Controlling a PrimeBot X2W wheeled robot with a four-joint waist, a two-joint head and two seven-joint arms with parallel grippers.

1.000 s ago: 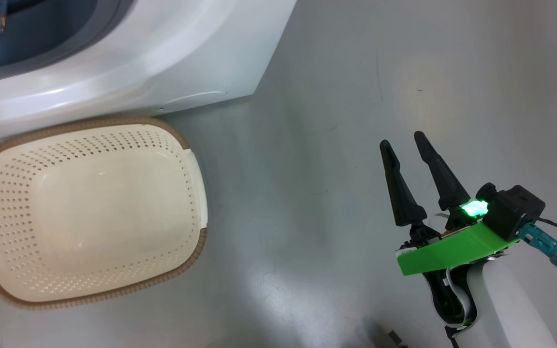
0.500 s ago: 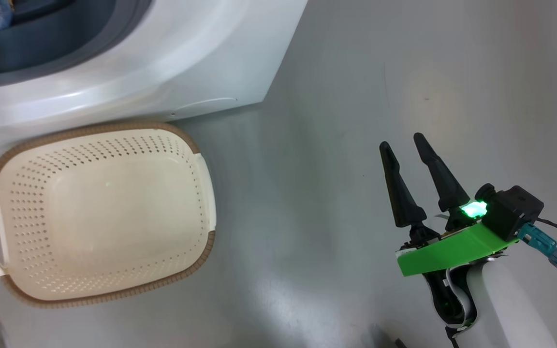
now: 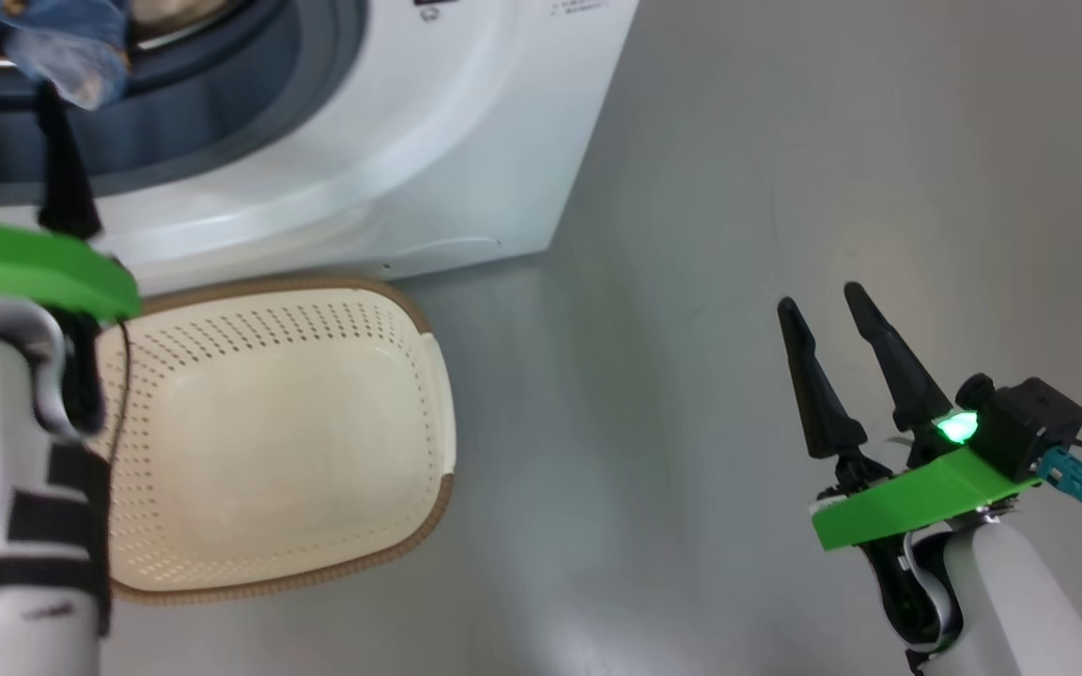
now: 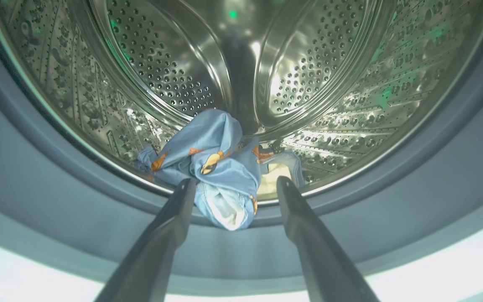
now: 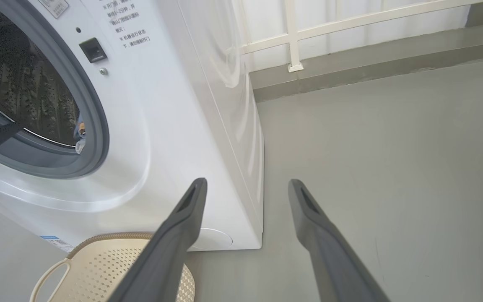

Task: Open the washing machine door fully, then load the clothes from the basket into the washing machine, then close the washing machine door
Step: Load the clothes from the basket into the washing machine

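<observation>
Far left: left gripper (image 3: 1, 103), fingers spread wide, clamped on nothing, aimed into the mouth of the washing machine (image 3: 428, 141). Between and just beyond its tips, the clothes (image 4: 212, 159): crumpled soft blue fabric printed with orange-brown cartoon figures, pale cream lining at the lowest fold, heaped at the front lip of the perforated steel drum (image 4: 329, 63) and drooping onto the grey-blue gasket (image 4: 36, 180); impossible to tell whether either finger touches the cloth. Below and right of that gripper's wrist, against the machine's foot, the basket (image 3: 250, 329): cream-white, dotted walls, brown woven-look rim, bare bottom showing. On the glossy white front, left of the right gripper (image 5: 247, 182): a few lines of small dark Chinese print (image 5: 128, 25), too fine to read; a grey sticker (image 5: 55, 6) cut by the top edge; a square black latch socket (image 5: 92, 49); low down, close to the basket, a small blue label (image 5: 55, 241), text illegible. Right gripper itself: fingers parted wide, holding nothing, over grey floor (image 3: 691, 188), well right of basket and machine, with a green bracket (image 3: 917, 493) and a glowing green light (image 3: 954, 427) at its base. Ahead of it and beyond the machine's side, a white railing (image 5: 292, 37).
</observation>
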